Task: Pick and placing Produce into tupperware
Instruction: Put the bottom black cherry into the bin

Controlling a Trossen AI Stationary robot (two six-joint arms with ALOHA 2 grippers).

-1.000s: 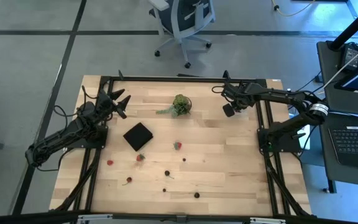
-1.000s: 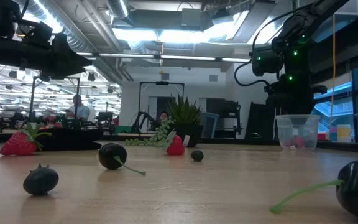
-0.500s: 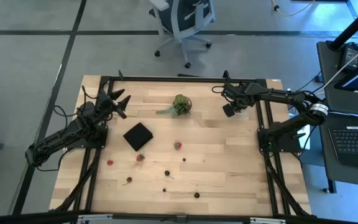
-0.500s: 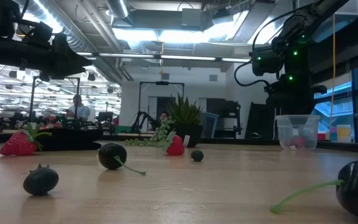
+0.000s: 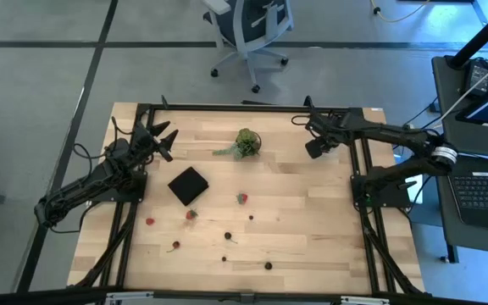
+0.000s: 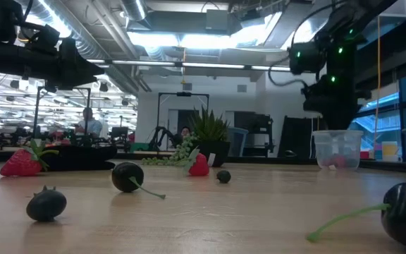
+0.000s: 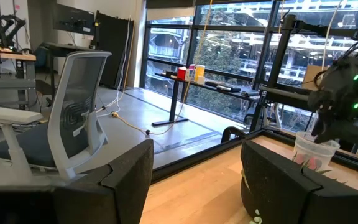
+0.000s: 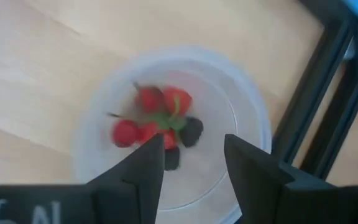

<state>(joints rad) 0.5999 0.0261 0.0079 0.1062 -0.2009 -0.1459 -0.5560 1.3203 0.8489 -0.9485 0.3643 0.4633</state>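
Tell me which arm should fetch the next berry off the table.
Right, probably. Its tool hangs open and empty over the tupperware, free to move to the strawberry at mid-table. The left tool, also open, waits at the far-left edge, no nearer.

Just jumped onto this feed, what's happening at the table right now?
The right tool hangs open over the tupperware at the far right of the table, holding nothing. Several red and dark berries already lie inside the tub. The left tool waits open near the far left corner, holding nothing. More produce lies loose on the wood, among it a strawberry and a dark berry, near a black square and a green leafy clump.
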